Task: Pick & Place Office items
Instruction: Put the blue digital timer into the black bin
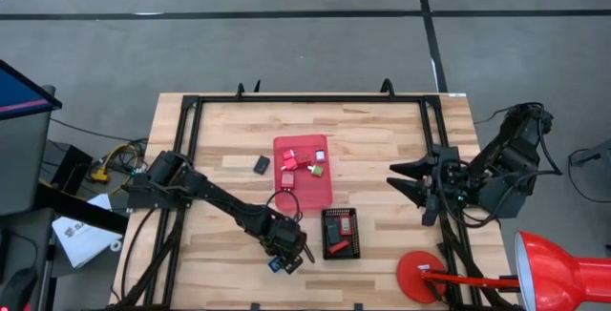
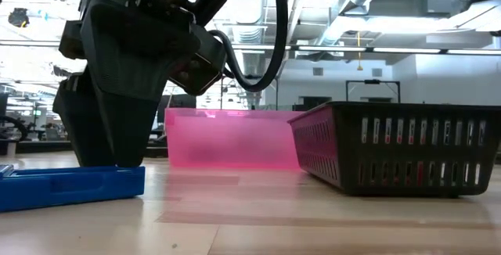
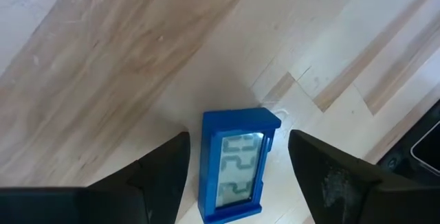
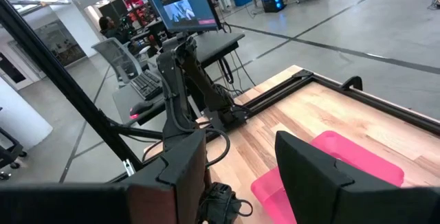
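Observation:
A small blue piece with a grey display (image 3: 234,165) lies flat on the wood near the table's near edge (image 1: 274,265) (image 2: 70,186). My left gripper (image 3: 237,138) (image 1: 286,252) (image 2: 109,145) is open and points down over it, one finger on each side and a gap to both. Several red pieces (image 1: 289,159) lie in the pink tray (image 1: 320,192). Two red pieces and a black piece (image 1: 334,227) sit in the black grid tray (image 1: 354,235). One black piece (image 1: 262,165) lies on the wood left of the pink tray. My right gripper (image 1: 401,179) (image 4: 240,148) waits open at the right side.
The pink tray (image 2: 227,138) and the black grid tray (image 2: 391,145) stand right of and beyond the left gripper. A red desk lamp (image 1: 420,278) stands at the near right corner. A black frame (image 1: 315,98) runs around the table. Bare wood lies left of the blue piece.

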Controlling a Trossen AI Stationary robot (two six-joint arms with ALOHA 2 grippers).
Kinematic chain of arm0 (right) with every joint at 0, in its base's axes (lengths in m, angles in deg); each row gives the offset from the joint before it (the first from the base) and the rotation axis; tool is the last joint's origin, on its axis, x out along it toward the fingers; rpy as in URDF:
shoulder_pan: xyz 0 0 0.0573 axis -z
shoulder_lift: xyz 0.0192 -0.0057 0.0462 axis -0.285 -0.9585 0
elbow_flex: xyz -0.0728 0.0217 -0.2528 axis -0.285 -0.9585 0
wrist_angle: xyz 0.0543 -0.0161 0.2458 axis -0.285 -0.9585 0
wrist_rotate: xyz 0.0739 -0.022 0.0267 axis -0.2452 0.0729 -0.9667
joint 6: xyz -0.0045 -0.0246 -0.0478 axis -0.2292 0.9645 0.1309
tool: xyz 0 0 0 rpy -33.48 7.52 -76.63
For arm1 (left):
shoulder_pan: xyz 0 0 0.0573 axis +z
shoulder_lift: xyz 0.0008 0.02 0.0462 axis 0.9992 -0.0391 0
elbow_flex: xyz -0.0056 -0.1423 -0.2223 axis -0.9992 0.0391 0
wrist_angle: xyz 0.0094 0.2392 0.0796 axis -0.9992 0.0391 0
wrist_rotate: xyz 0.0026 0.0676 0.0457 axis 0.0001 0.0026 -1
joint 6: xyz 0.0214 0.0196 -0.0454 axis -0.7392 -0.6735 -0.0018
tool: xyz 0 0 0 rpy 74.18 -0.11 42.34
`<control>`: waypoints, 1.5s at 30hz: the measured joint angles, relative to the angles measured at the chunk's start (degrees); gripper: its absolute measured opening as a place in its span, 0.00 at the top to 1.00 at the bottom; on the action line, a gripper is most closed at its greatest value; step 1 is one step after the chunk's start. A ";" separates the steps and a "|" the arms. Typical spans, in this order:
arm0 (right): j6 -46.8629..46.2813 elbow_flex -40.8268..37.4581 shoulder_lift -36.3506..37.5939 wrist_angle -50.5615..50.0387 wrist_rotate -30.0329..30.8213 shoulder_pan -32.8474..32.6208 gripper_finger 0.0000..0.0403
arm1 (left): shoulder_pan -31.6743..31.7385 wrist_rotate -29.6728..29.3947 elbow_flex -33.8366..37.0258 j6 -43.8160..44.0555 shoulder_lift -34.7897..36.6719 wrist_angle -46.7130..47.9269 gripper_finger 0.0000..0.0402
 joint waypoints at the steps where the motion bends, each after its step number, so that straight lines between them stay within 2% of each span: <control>1: 0.00 0.00 0.00 -0.09 0.01 -0.17 0.58 | 0.01 0.05 0.00 0.00 0.00 0.04 0.40; 5: -0.02 0.00 0.00 -0.11 0.00 -0.41 0.58 | 0.01 -0.22 0.16 -0.02 0.39 0.32 0.46; 11: -0.02 0.00 0.00 -0.31 1.27 -1.51 0.58 | 0.20 -1.60 0.32 0.03 1.80 0.89 0.63; 17: -0.10 0.00 0.00 -0.52 1.43 -2.14 0.58 | 0.64 -1.66 0.35 -0.31 1.89 -3.18 0.74; 26: -1.11 0.00 0.00 -0.65 1.49 -2.95 0.58 | 0.64 -0.50 0.42 0.13 1.88 -7.20 0.78; 32: -1.70 0.00 0.00 -0.65 1.49 -2.99 0.58 | 1.02 -0.27 0.44 -0.40 3.73 -13.88 0.81; 37: -2.08 0.00 -0.02 -0.65 1.49 -2.99 0.58 | 2.33 -4.32 0.38 -3.75 9.49 -15.45 0.82; 41: -2.12 0.00 -0.02 -0.63 1.49 -2.99 0.58 | 4.32 -10.88 0.39 -6.39 14.58 -16.32 0.82; 45: -2.10 0.00 -0.02 -0.63 1.57 -2.99 0.58 | 7.80 -14.04 0.28 -8.91 16.59 -19.97 0.83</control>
